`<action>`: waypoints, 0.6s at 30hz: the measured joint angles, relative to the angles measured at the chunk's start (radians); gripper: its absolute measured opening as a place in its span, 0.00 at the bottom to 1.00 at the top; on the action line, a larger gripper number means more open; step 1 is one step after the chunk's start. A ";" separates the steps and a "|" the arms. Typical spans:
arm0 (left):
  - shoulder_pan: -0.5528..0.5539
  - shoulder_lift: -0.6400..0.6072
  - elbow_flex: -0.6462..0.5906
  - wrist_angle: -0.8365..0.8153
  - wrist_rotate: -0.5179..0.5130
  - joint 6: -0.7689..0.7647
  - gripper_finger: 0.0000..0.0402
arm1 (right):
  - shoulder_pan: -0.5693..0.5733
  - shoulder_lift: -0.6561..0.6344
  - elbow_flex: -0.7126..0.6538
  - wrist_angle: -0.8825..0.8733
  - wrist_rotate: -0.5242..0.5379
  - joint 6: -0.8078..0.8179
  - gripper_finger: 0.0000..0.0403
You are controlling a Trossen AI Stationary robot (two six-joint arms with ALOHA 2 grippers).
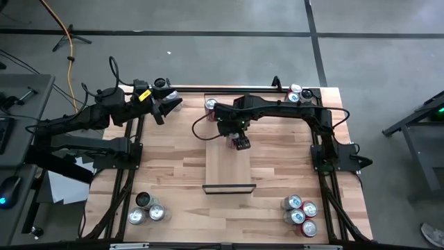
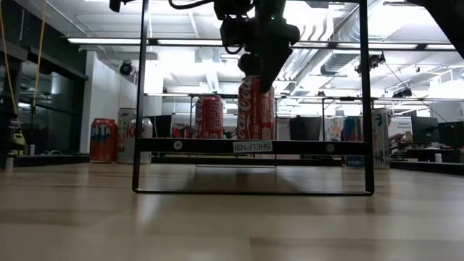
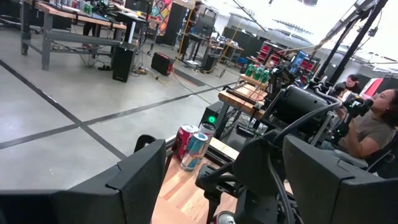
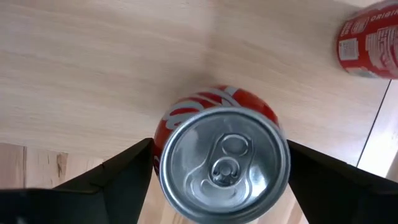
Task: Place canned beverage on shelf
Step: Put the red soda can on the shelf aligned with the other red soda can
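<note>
The right gripper [image 1: 241, 142] hangs over the middle of the shelf [image 1: 229, 167], jaws spread on either side of a red Coca-Cola can [image 4: 222, 149] that stands upright on the board; whether they press it, I cannot tell. A second red can [image 2: 209, 116] stands beyond it near the worktop's [image 1: 173, 173] far edge. The left gripper [image 1: 166, 107] waits near the far left corner, jaws apart and empty.
</note>
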 joint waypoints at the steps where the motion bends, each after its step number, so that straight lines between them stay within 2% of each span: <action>1: 0.000 0.000 0.000 0.000 0.000 0.000 0.67 | 0.000 0.000 0.000 0.004 0.000 -0.002 0.82; 18: 0.000 0.000 0.000 0.000 0.000 0.000 0.67 | 0.000 0.000 0.000 0.053 0.004 0.011 0.81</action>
